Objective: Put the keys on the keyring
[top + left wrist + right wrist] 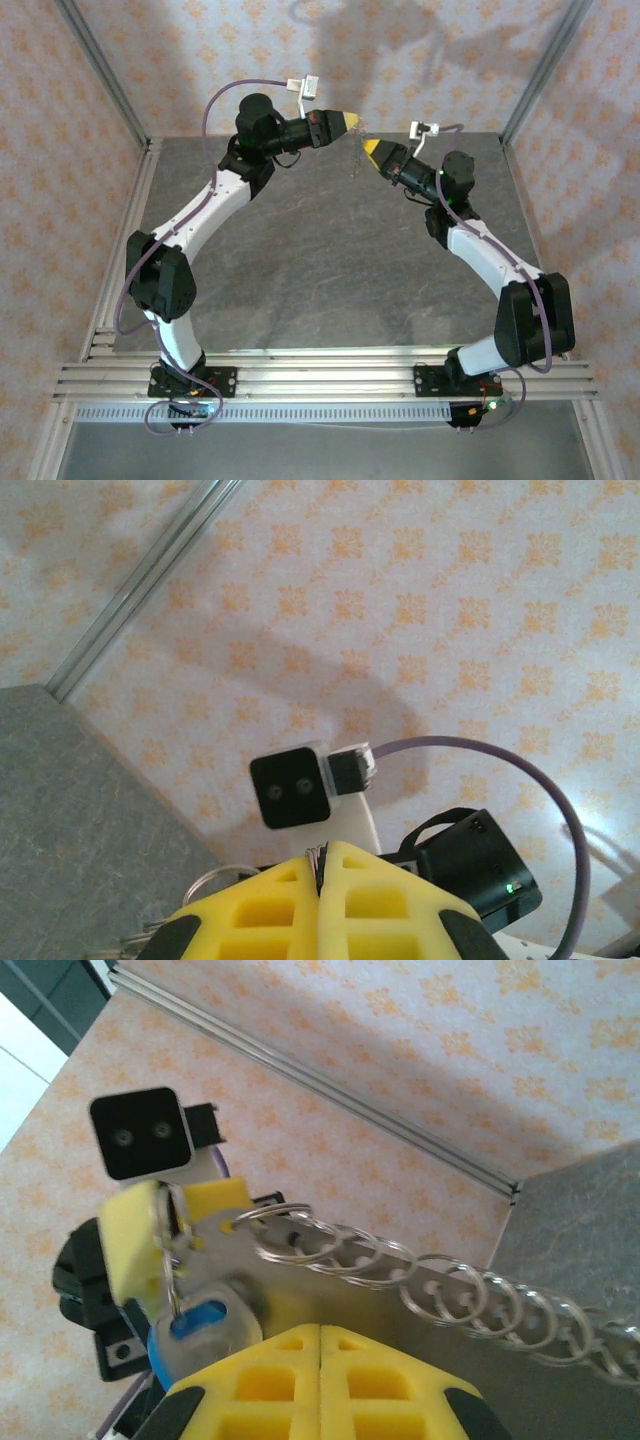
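— What sort of place are we in?

— A robotics lab, we'd say: a closed test cell. Our left arm [205, 215] and right arm [487, 247] are bolted to aluminium rails [320, 375] along the near edge of a grey, stone-look tabletop [320, 260].

— And the flowery walls?

— We take those for patterned panels [430, 60]. They stand on the left, right and far sides, set between bare aluminium posts [105, 70]. We also see a purple cable [460, 742] looping off one arm, and a small black camera [290, 790] on a white wrist bracket.
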